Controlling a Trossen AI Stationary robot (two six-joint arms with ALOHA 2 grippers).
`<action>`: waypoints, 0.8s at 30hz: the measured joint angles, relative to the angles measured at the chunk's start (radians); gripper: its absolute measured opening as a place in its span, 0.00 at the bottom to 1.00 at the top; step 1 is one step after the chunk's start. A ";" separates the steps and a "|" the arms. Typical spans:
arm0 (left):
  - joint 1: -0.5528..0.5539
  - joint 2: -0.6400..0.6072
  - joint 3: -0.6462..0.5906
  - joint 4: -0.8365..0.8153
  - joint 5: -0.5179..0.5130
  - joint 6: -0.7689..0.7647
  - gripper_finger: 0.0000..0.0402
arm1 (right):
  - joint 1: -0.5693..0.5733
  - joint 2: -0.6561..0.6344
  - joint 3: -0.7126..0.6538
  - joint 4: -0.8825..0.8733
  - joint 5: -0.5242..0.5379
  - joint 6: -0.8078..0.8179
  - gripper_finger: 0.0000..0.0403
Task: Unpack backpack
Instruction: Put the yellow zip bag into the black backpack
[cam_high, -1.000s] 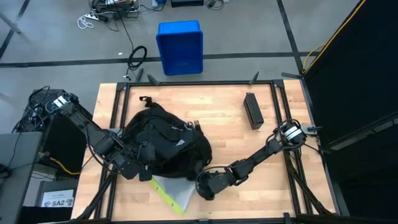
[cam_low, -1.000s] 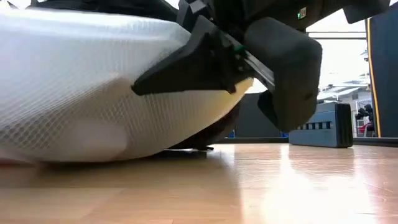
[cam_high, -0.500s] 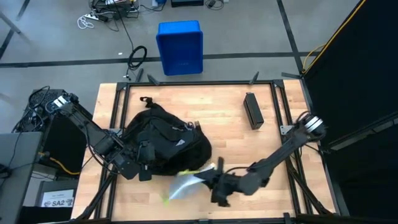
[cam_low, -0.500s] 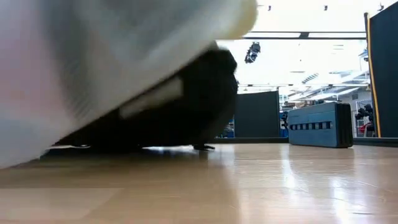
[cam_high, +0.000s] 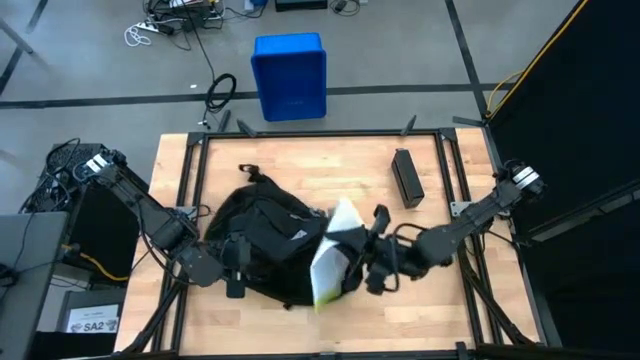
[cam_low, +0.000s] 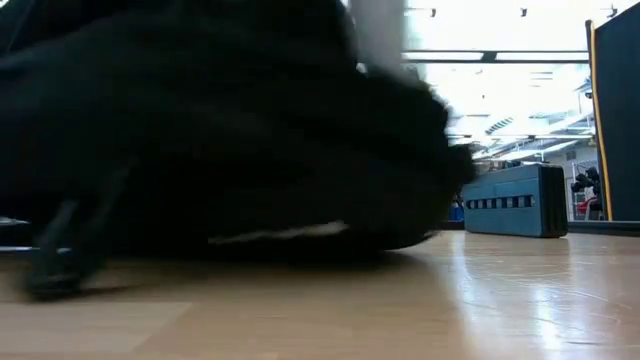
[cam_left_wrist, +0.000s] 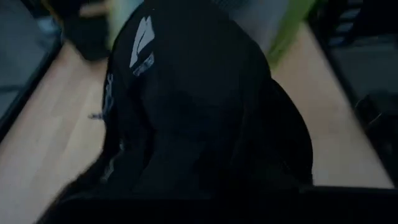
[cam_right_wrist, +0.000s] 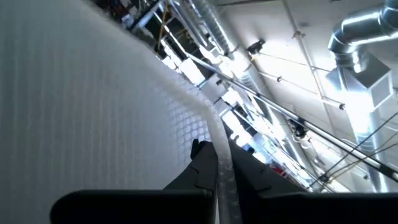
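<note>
The black backpack lies on the wooden table, left of centre, its pale logo showing in the left wrist view. My left gripper is shut at the backpack's near left side. A white padded pouch with a yellow-green edge stands on edge in the air just right of the backpack. My right gripper is shut on it. In the low view the backpack fills most of the picture. My left gripper is shut on the backpack's fabric at its near left side, slanting downward from the table's left. The dark cloth and the gripper itself hide the place of contact. The backpack rests on the table. My right gripper pinches the pouch's sealed rim between its two fingers. The fingers slant upward and come from the table's right. The pouch is lifted clear of the table and stands on edge beside the backpack.
A black oblong box lies on the table's far right part. A blue plastic bin stands on the floor beyond the far edge, with cables beside it. Bare wood shows at the near right.
My right gripper has risen from the table's near edge and gone toward the far right, tipping its fingers upward. The white pouch, which lay flat by the near edge, has been lifted clear and turned on edge. The backpack has shifted a little toward the near edge.
</note>
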 joint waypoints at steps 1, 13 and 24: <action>0.000 0.000 0.000 0.041 -0.022 0.030 0.00 | -0.010 0.001 0.007 -0.010 -0.006 0.001 0.00; 0.034 0.000 0.000 0.470 -0.181 0.298 0.00 | -0.083 0.000 0.052 -0.130 -0.133 0.163 0.00; 0.054 0.001 0.000 0.739 -0.199 0.543 0.00 | -0.120 0.000 0.052 -0.563 -0.278 0.519 0.00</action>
